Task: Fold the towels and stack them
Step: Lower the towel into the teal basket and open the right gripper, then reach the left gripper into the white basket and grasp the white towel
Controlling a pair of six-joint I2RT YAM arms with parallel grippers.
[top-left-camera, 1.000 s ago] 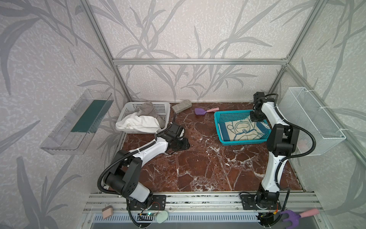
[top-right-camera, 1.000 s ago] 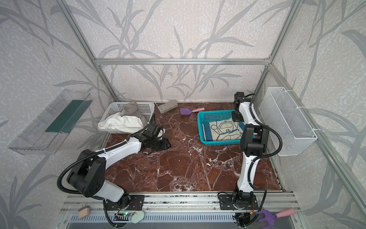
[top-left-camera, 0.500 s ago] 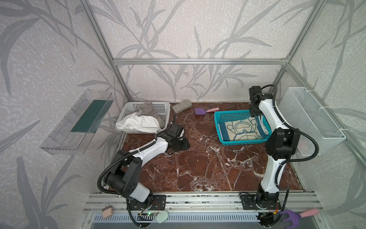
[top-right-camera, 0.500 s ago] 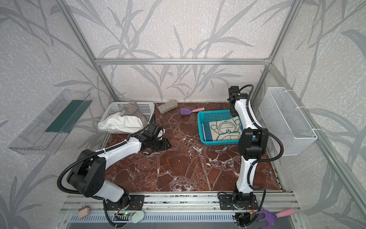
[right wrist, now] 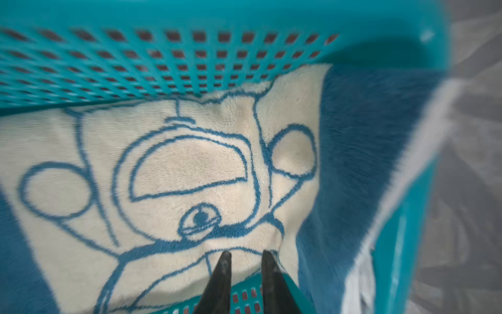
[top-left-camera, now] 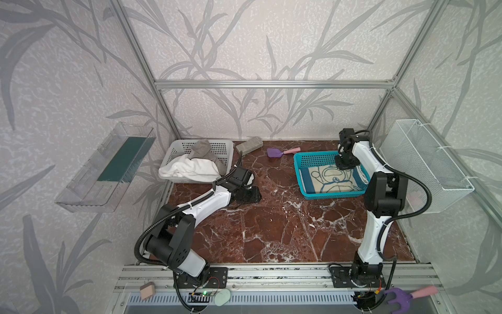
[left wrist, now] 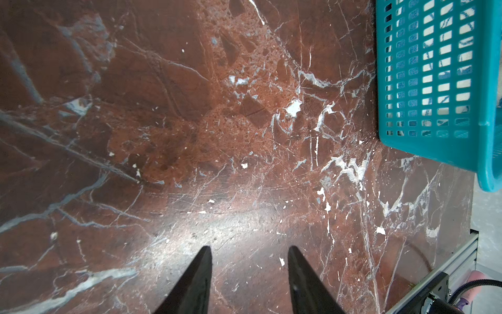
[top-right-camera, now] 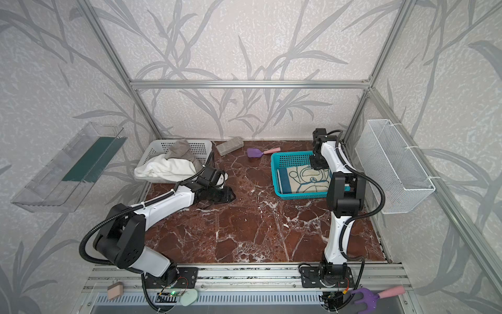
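A beige towel with a blue border and a cartoon outline [top-left-camera: 334,180] [top-right-camera: 304,179] [right wrist: 190,163] lies flat in the teal basket [top-left-camera: 298,168] [top-right-camera: 274,174] [right wrist: 190,54]. My right gripper [top-left-camera: 342,170] [top-right-camera: 316,164] [right wrist: 245,252] hangs over the towel's far edge by the basket's back wall. Its jaws are a narrow gap apart with nothing pinched. A white towel [top-left-camera: 190,168] [top-right-camera: 165,167] and a grey towel [top-left-camera: 202,149] [top-right-camera: 180,148] lie crumpled in the white basket [top-left-camera: 222,145] [top-right-camera: 202,145]. My left gripper [top-left-camera: 251,194] [top-right-camera: 228,195] [left wrist: 248,248] is open and empty, low over the marble table.
A grey block [top-left-camera: 249,145] and a purple scoop [top-left-camera: 281,152] lie at the back of the table. A wire basket [top-left-camera: 426,163] hangs on the right wall and a clear shelf [top-left-camera: 108,168] on the left wall. The left wrist view catches the teal basket [left wrist: 434,81] at its edge.
The right gripper rose off the basket's back right corner, then came down again a little further left over the towel's far edge. Its jaws widened and then narrowed. The left arm stayed still.
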